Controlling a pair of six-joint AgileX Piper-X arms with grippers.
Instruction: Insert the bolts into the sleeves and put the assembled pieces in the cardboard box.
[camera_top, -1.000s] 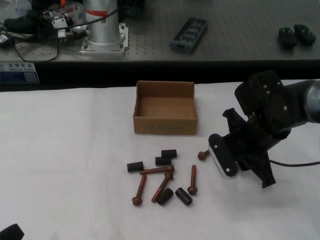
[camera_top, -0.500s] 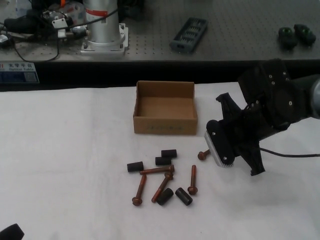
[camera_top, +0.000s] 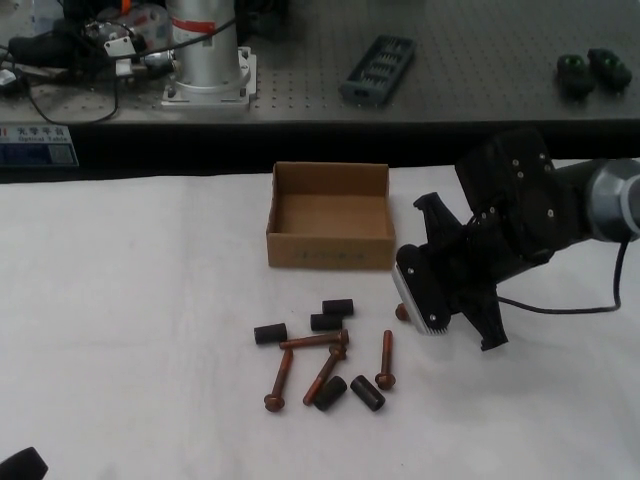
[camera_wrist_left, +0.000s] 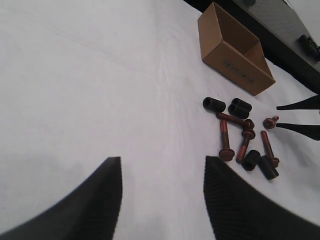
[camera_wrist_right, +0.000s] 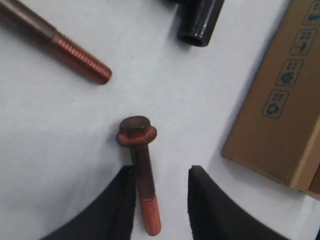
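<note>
A bolt (camera_wrist_right: 140, 167) lies between the right pincer's (camera_wrist_right: 161, 175) spread fingers (camera_wrist_right: 114, 210).

White cloth (camera_top: 130, 300), grey perforated board (camera_top: 470, 50), silver post (camera_top: 205, 40), dark ridged block (camera_top: 378, 68), tangled cables (camera_top: 60, 60)

High view: rear, faces forward and down over the bench (camera_top: 130, 300). Left wrist view: low, oblique, well back from the cardboard box (camera_wrist_left: 235, 50). Right wrist view: close above one bolt (camera_wrist_right: 141, 175). All share that cardboard box

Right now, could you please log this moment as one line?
right gripper open around bolt by cardboard box | left gripper open, holding nothing
</note>
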